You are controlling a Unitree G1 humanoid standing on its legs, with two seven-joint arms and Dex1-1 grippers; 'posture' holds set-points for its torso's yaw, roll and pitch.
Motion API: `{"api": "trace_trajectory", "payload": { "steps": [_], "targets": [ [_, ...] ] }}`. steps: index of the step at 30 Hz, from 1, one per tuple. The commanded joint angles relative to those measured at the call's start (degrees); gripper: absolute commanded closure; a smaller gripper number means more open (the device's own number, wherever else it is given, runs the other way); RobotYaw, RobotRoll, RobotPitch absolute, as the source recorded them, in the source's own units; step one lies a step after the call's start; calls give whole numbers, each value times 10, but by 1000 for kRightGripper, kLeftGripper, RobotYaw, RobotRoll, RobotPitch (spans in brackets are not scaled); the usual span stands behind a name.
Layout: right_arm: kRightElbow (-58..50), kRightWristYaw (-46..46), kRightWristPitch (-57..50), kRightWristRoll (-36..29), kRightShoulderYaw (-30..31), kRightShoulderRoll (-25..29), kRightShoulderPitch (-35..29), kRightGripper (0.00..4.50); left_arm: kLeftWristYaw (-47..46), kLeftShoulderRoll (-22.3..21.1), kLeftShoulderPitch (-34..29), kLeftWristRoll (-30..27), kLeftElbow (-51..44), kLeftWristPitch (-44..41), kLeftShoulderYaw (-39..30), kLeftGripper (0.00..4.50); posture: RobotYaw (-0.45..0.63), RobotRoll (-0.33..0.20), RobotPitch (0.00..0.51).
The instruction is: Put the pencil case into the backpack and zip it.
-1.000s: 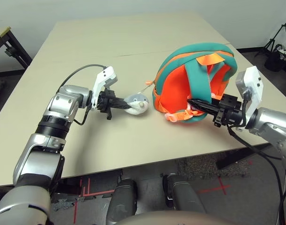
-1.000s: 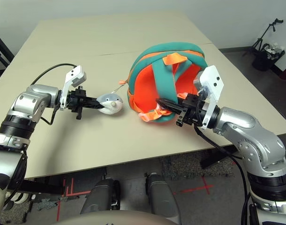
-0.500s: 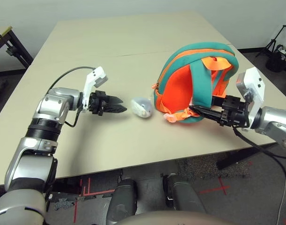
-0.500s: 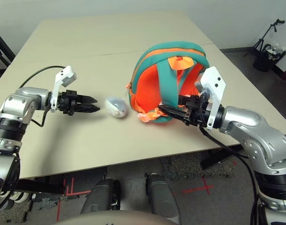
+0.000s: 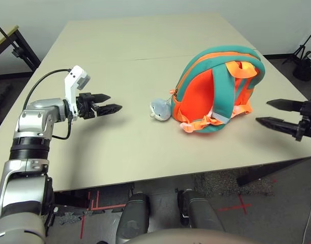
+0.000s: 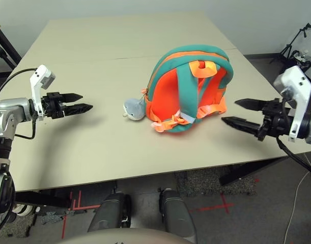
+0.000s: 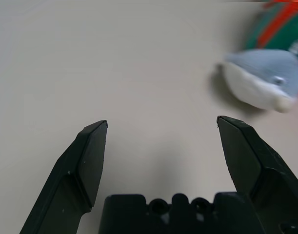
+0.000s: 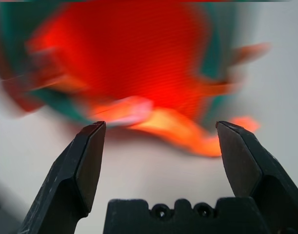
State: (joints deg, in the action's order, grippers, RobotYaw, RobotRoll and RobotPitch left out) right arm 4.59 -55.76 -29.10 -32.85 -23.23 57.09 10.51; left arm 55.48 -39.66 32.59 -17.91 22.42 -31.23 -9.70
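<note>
Left gripper (image 5: 110, 101) at 9 o'clock, fingers wide, empty. Plush toy (image 5: 160, 110) on the counter (image 5: 135, 56), touching the backpack (image 5: 216, 89), which stands upright mid-counter. Right gripper (image 6: 240, 113) at 3 o'clock, fingers wide, empty, apart from backpack.

Laboratory or test room: a plain beige counter (image 5: 145, 46), grey carpet with red tape crosses (image 5: 231, 206), and a black tripod (image 5: 300, 51) against bare walls.

You have one large beige table (image 5: 145, 46), a seam across its top; pale wall behind; grey speckled floor (image 5: 257, 203) with red tape marks (image 5: 231, 206); black stand (image 5: 304, 48) at right; dark-framed furniture (image 5: 15, 43) at left
</note>
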Motion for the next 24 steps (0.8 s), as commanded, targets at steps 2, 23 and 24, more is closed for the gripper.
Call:
{"api": "trace_trajectory", "payload": {
  "steps": [2,23,24],
  "targets": [
    [99,81,86,56,-2,-63,40,33,-102,36,-47,-3,-13,63,-62,0,132,0,88],
    [415,446,407,149,-47,-261,179,33,-480,171,-121,88,30,293,-116,0,141,0,92],
    [418,447,411,150,-45,-266,182,33,-484,171,-120,86,35,293,-119,0,139,0,92]
  ]
}}
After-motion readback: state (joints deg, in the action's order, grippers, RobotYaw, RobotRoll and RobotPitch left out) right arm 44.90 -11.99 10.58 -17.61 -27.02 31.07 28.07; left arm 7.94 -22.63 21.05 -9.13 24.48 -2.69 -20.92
